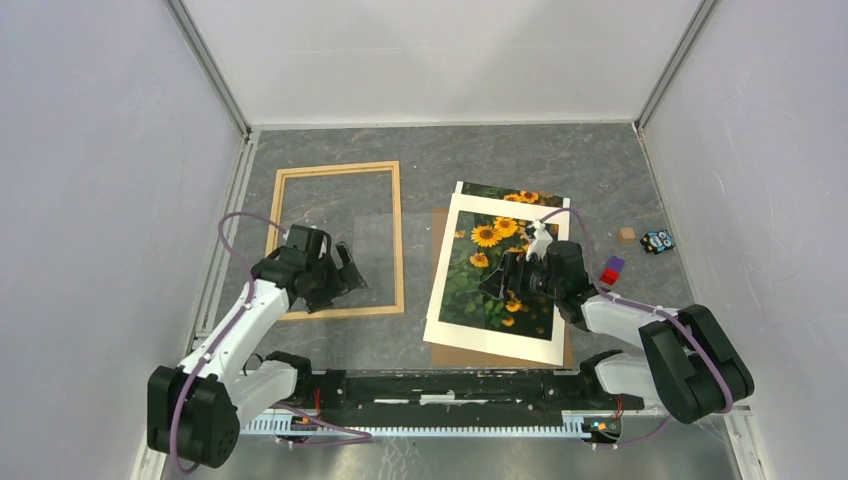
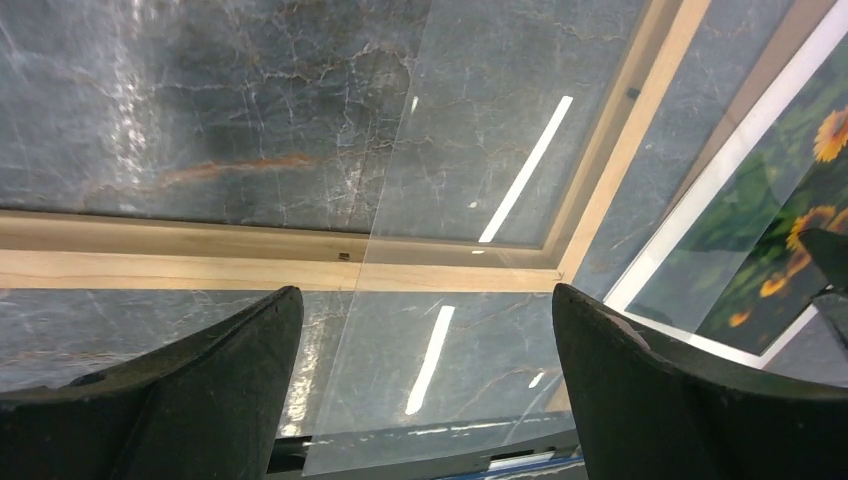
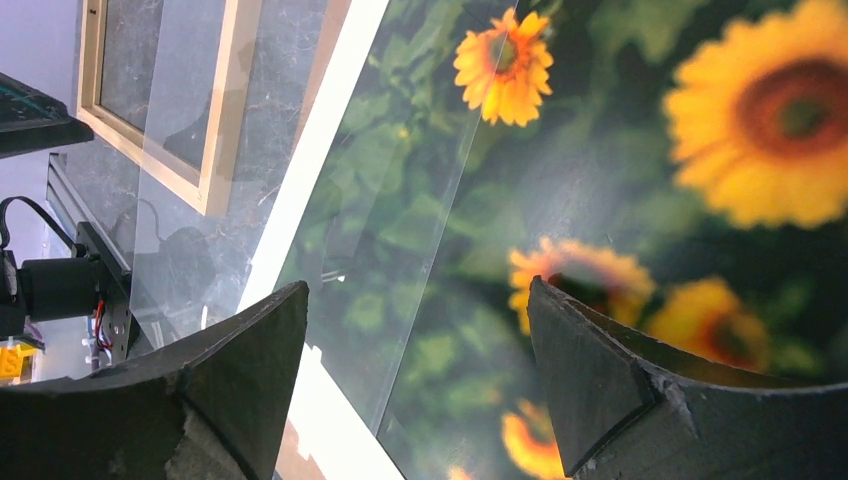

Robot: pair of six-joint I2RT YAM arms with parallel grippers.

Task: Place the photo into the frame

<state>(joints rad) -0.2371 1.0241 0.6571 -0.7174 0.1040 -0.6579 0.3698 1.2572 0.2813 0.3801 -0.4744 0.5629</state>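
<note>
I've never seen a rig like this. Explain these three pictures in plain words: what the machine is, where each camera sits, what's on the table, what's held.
These are two robot arms bolted at the near edge of a table. The wide picture looks down from above and behind them. The other two come from a camera on each wrist; the dark shapes at the bottom are that arm's own fingers. On the table lie a wooden frame, a clear sheet across its right strip, and a sunflower photo under a white mat on a brown board. Small toys sit far right. The left gripper hangs open over the frame, the right gripper open over the photo; neither holds anything.
</note>
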